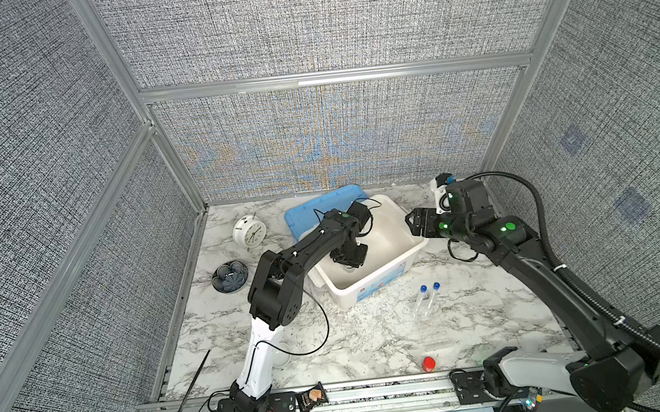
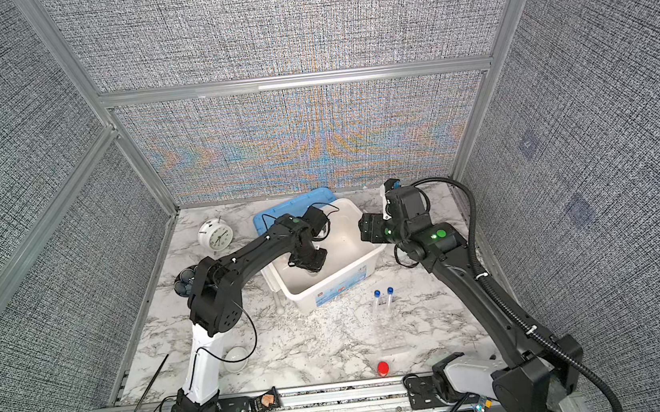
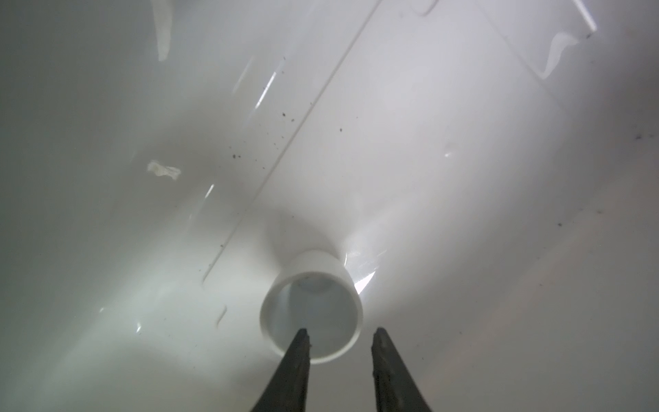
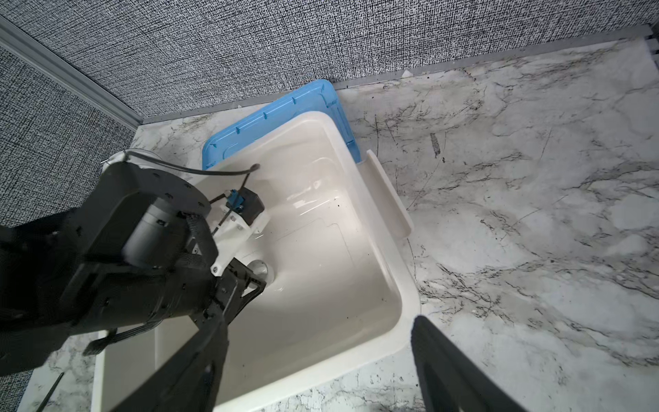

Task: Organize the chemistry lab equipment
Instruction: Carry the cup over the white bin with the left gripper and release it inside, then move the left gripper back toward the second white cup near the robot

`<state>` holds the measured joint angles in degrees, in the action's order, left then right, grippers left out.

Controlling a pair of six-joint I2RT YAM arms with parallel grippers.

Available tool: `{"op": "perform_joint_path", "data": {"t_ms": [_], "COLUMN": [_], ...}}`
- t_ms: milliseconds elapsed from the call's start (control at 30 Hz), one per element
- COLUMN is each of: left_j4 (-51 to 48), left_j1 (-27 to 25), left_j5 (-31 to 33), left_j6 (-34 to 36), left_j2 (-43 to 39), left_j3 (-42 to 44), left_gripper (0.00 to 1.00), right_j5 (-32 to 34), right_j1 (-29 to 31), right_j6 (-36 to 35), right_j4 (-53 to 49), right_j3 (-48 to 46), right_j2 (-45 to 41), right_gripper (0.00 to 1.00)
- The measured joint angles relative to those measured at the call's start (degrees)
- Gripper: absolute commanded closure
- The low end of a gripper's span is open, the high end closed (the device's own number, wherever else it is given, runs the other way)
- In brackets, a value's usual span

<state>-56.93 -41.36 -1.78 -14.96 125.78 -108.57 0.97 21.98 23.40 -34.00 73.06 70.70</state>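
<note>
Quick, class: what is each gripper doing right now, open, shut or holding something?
Left gripper: open, jaws apart astride the rim of the cup, not clamping it.
Right gripper: open, holding nothing.

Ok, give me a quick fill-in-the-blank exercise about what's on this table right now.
1. The left gripper reaches into the white bin, which sits against a lid coloured ____.
2. ____ capped tubes stand in a clear rack in front of the bin.
3. The right gripper, beside the bin, holds ____.

Missing words: blue; two; nothing.
</note>
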Motion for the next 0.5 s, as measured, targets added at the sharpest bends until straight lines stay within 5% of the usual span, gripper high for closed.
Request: {"op": "perform_joint_path", "data": {"t_ms": [500], "left_j4": [-9.53], "left_j1": [-0.02], "left_j5": [1.6], "left_j6": [0.0], "left_j2": [-17.42], "left_j3": [-7.04], "left_gripper": [0.49], "right_j5": [0.02], "right_j1": [0.02], "right_j6": [-1.49], "right_j4": [-0.11], "right_j3": [2.1], "right_j2": [1.7], "right_gripper": [0.18]}}
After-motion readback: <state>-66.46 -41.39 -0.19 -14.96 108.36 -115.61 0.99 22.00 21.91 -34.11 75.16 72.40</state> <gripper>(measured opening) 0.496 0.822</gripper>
